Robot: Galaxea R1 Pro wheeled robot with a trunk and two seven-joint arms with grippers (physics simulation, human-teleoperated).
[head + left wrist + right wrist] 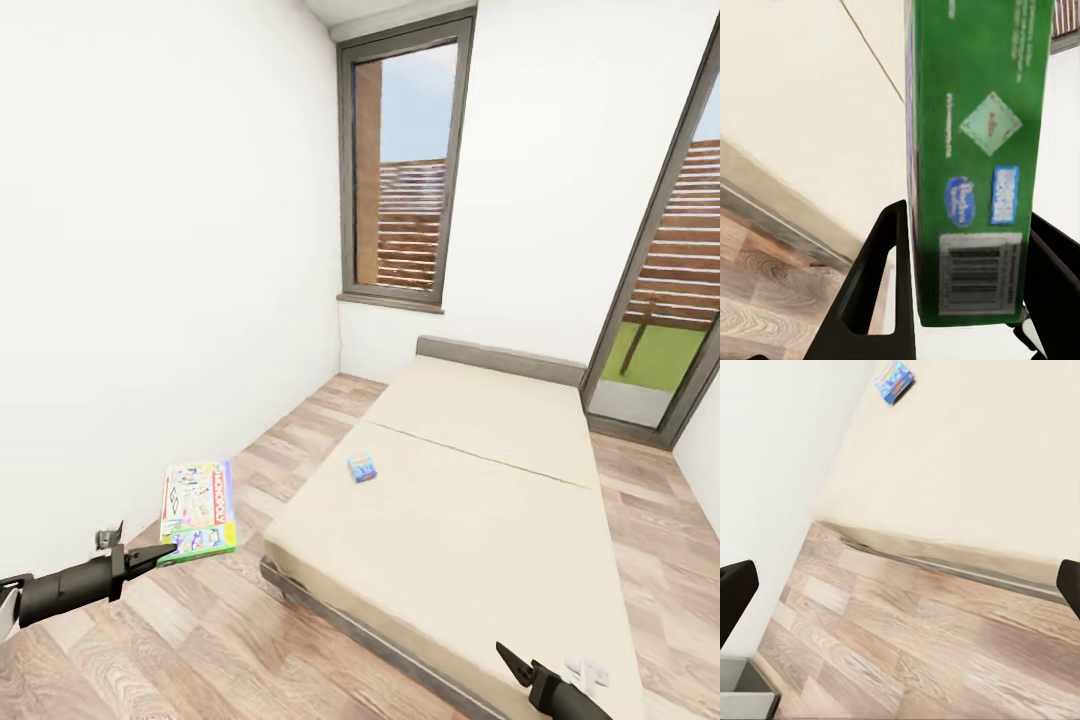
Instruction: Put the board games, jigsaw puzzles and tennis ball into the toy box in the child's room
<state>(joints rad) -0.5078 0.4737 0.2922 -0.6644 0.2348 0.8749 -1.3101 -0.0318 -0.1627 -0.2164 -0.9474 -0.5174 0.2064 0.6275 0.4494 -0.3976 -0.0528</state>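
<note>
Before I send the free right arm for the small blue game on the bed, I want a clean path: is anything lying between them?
Nothing visible does. Between the right gripper and the small blue game lies only bare beige bed.

Scene evenly and brightly lit, daylight admitted through the window (405, 160), shadows faint and soft, white walls washed out, printing on the box (979, 161) blurred close-up, verticals slanted toward frame edges

Low bed (480, 500), beige cover, dark grey frame, on wood-plank floor (200, 640). Small blue board game (362, 467) flat on cover (near left edge, about halfway along it).
</note>
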